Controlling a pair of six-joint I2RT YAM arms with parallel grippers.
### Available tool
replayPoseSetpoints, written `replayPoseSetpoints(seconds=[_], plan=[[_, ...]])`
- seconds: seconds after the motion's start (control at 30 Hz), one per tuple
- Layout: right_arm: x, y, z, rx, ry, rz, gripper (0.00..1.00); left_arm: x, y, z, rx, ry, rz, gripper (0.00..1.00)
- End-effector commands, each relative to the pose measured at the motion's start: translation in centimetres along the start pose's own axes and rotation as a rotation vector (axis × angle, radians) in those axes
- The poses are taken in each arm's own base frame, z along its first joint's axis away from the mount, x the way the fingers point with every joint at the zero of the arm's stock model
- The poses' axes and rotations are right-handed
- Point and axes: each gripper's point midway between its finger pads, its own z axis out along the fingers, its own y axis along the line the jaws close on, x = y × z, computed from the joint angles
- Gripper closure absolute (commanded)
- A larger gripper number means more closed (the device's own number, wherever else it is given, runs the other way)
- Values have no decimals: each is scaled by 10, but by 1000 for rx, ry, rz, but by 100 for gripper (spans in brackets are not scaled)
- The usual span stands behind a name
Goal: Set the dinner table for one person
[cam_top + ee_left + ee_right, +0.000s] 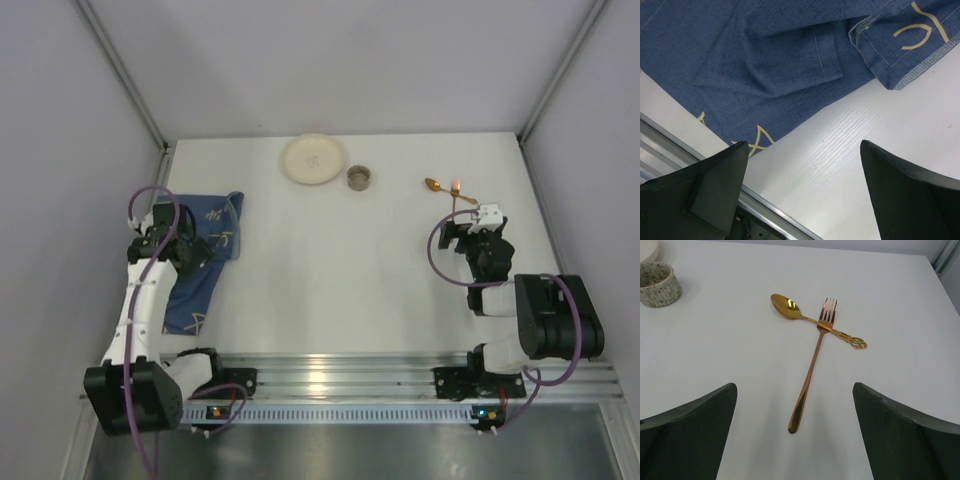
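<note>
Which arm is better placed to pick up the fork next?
Right. The right gripper, jaws open, faces the fork crossing the spoon; the left gripper is by the blue cloth.

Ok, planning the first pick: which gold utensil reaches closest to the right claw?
The fork: its handle points back toward the right claw, while the spoon lies crosswise beyond it.

- Large white flat desk (330, 270): matt, with a fine wood-like grain.
- Ribbed aluminium rail (340, 375): bare metal with a dull sheen.
- Blue cloth with cream outlines (765, 60): coarse woven fabric, matt, with stitched hems.
- Gold-coloured spoon (790, 307) and copper-coloured fork (812, 370): polished metal, mirror-glossy.
- Small round speckled bowl (657, 285): ceramic-looking, flecked.
- Round cream plate (314, 159): smooth, low sheen.
- Left claw (803, 150) and right claw (794, 390): dark, matt, plastic-looking.
</note>
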Motion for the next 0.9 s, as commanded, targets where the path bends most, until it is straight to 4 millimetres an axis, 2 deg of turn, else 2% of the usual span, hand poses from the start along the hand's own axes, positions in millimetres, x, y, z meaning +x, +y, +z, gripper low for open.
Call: replayPoseSetpoints(seconds=[0.0, 0.2, 0.4, 0.47, 0.63, 0.67, 0.87], plan=[[-15, 0, 3, -5, -51, -2, 0, -3, -16, 17, 36, 41, -36, 2], [-16, -1, 3, -4, -54, -3, 0, -7, -37, 61, 59, 70, 17, 9], [-15, -1, 3, -4, -51, -2, 0, -11, -40, 96, -13, 131, 133, 19], [-16, -1, 3, -4, -53, -2, 0, -7, -36, 107, -65, 167, 158, 27], [-16, -1, 3, -4, -53, -2, 0, -8, -35, 114, -86, 179, 164, 37], [-15, -1, 3, -2, -51, -2, 0, -10, -37, 115, -84, 177, 163, 43], [-21, -3, 2, 18, -66, -3, 0, 0, -34, 125, -101, 211, 183, 62]])
